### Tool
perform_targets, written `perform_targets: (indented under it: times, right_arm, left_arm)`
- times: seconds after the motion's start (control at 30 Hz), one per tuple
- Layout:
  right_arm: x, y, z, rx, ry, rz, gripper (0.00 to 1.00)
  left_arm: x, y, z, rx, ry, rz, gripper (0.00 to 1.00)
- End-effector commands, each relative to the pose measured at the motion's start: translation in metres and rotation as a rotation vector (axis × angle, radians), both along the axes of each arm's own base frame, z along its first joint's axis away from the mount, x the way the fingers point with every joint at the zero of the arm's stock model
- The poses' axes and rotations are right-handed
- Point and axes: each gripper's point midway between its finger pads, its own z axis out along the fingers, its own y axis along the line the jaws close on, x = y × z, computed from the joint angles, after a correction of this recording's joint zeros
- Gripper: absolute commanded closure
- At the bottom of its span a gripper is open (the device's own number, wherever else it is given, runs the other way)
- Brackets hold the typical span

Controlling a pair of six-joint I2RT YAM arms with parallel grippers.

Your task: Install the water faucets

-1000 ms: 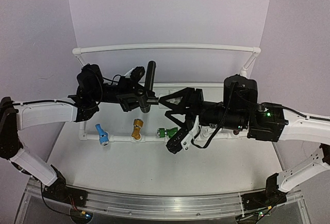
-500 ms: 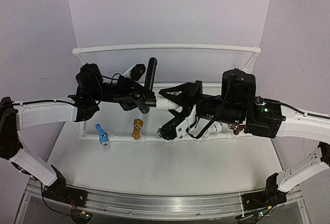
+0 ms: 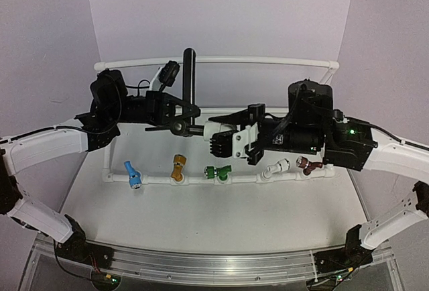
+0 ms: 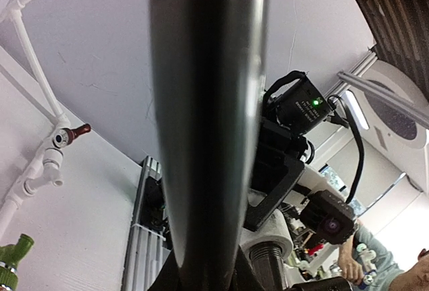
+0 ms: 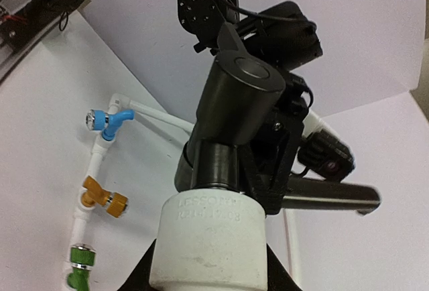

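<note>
Seen from above, both arms meet across the middle of the frame. The left tool (image 3: 173, 115), the right tool (image 3: 224, 135), the dark grey metal faucet with a long straight lever (image 3: 189, 80) and the round white pipe fitting (image 3: 218, 132) fill that centre.

Just below them a low white pipe rail (image 3: 157, 180) crosses the white tabletop (image 3: 221, 217). It carries a blue tap (image 3: 132, 173), a gold tap (image 3: 177, 168), a green tap (image 3: 216, 171), a white tap (image 3: 276, 168) and a dark red tap (image 3: 310, 165). The widest gap is between green and white.

The lower middle of the tabletop lies bare. A raised white back pipe (image 3: 268, 60) bars the upper frame.
</note>
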Motion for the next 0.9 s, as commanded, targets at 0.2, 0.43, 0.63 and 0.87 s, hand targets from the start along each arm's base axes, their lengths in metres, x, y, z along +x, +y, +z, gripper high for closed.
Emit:
perform_targets:
  times: [0.2, 0.43, 0.63, 0.87]
  right_arm:
    - [-0.04, 0.005, 0.073, 0.299, 0.591, 0.145, 1.0]
    - [-0.062, 0.008, 0.073, 0.26, 1.0, 0.268, 1.0]
    - [-0.056, 0.015, 0.079, 0.228, 1.285, 0.312, 0.95]
    - [-0.032, 0.002, 0.086, 0.256, 1.076, 0.207, 0.19]
  left_arm:
    - [0.019, 0.018, 0.03, -0.088, -0.582, 0.297, 1.0]
    - [-0.004, 0.033, 0.031, -0.125, -0.866, 0.314, 1.0]
    - [-0.001, 0.04, 0.038, -0.097, -0.86, 0.376, 1.0]
    - [0.01, 0.033, 0.045, -0.073, -0.442, 0.34, 1.0]
